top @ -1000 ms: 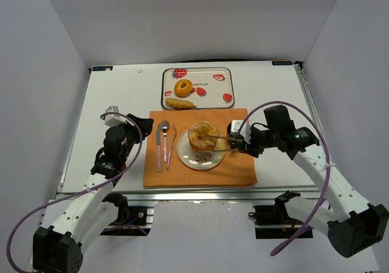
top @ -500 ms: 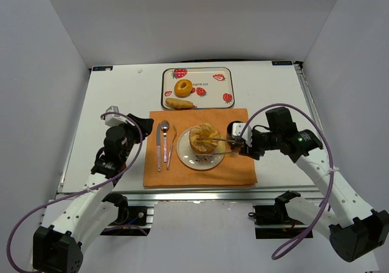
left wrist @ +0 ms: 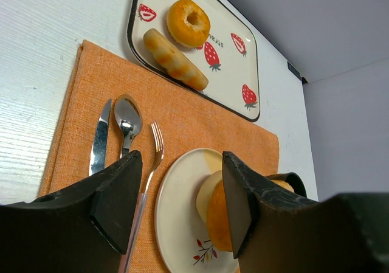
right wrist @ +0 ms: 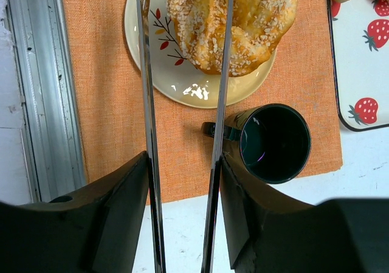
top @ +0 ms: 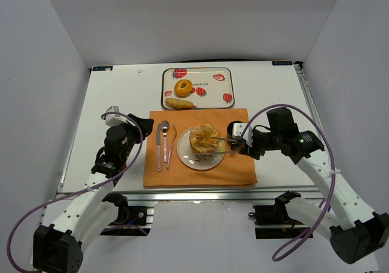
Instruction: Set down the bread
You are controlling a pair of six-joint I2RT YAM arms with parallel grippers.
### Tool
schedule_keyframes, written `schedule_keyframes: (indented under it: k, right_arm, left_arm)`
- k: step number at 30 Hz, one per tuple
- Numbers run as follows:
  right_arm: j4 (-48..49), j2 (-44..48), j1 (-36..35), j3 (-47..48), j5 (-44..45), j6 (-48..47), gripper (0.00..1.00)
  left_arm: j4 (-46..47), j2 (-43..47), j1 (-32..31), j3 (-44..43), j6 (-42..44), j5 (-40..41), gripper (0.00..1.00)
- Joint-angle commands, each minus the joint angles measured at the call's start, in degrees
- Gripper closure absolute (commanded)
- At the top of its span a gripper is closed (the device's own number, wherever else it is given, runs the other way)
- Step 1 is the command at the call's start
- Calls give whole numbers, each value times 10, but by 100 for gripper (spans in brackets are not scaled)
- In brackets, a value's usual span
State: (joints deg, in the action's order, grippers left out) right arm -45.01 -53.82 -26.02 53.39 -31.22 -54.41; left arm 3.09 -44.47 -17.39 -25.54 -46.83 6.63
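Seeded bread [right wrist: 228,17] lies under one arm of the right hand's tongs on the cream plate [right wrist: 182,81].
No grip is seen on it. The black mug [right wrist: 270,142] stands just beside one finger and could be knocked if the hand is swung sideways. The left hand [left wrist: 182,206] hangs open and unladen.

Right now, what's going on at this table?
The right gripper reaches over a cream plate on an orange placemat, its fingers holding long metal tongs, one arm over a seeded bread on the plate and the other beside it. The left gripper hangs open beside the cutlery, holding nothing. A strawberry tray behind holds two more pastries.
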Motion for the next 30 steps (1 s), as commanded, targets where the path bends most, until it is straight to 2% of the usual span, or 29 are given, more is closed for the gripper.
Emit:
schedule_keyframes:
  k: [1, 18, 30]
  right_arm:
    - [21, 11, -3, 2, -2, 6, 47]
    - [7, 13, -3, -19, 21, 1, 48]
    - [-28, 72, -3, -54, 23, -22, 49]
  left_arm:
    - [4, 5, 0, -6, -2, 1, 35]
    - [-2, 11, 1, -7, -2, 2, 35]
    - [2, 13, 0, -3, -5, 1, 35]
